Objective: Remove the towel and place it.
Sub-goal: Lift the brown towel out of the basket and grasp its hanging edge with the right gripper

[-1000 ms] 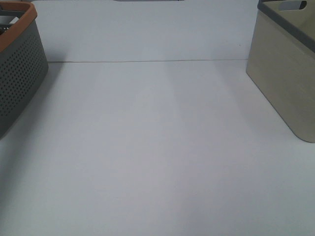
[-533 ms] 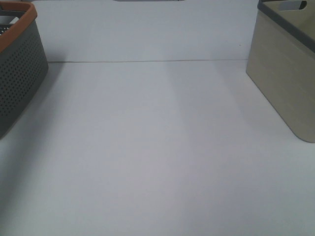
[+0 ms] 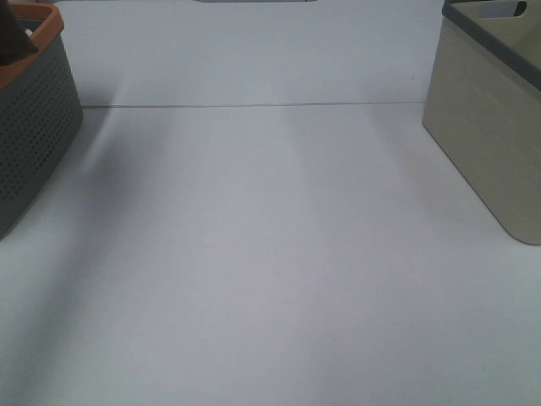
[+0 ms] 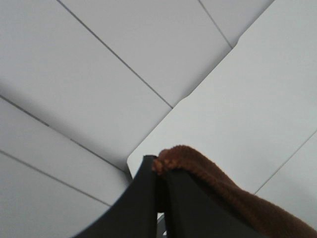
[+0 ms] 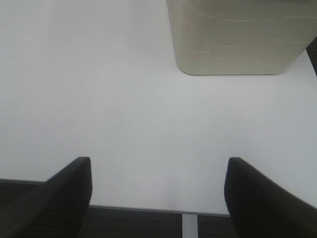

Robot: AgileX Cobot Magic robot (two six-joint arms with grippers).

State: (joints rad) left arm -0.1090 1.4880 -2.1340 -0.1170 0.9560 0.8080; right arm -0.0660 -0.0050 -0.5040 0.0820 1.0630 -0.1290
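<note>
The left end effector (image 4: 161, 184) pinched the towel (image 4: 218, 191) by one edge, the cloth trailing off beside its tips, apparently above the basket (image 3: 34, 127). The right end effector (image 5: 158, 193) hung spread, well apart.

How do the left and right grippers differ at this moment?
The left gripper is shut on the brown towel; the right gripper is open and empty. The left faces pale panels; the right looks down at the white table near the beige bin. Both are black.
</note>
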